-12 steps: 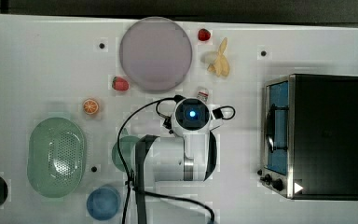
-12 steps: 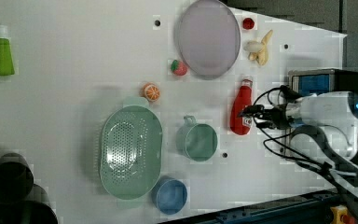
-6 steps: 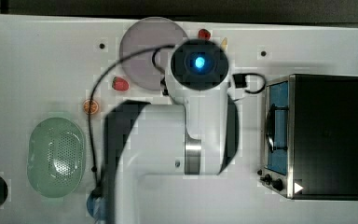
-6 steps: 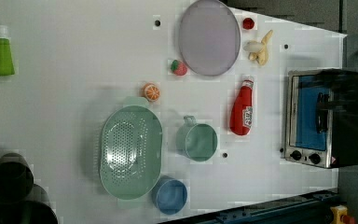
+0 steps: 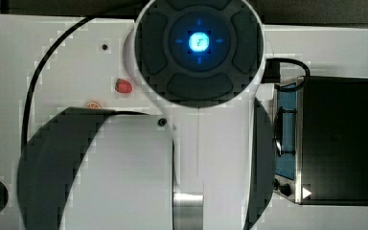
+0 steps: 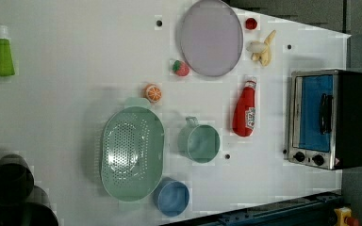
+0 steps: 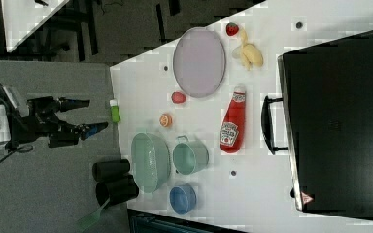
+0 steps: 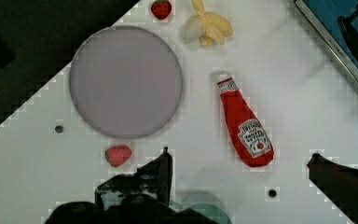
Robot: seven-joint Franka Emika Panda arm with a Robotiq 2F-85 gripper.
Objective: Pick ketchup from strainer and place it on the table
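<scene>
One glossy red plastic ketchup (image 6: pixel 245 115) on smooth white table (image 6: pixel 75 70).

Ketchup (image 6: pixel 245 109) on table (image 6: pixel 75 70); beside strainer (image 6: pixel 131 151)

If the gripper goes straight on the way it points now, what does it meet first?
The gripper would probably meet bare table near the ketchup; depth is unclear.

Arm (image 5: pixel 139 167) high above the scene; gripper (image 8: pixel 237 170) downward, jaws wide apart, empty
</scene>
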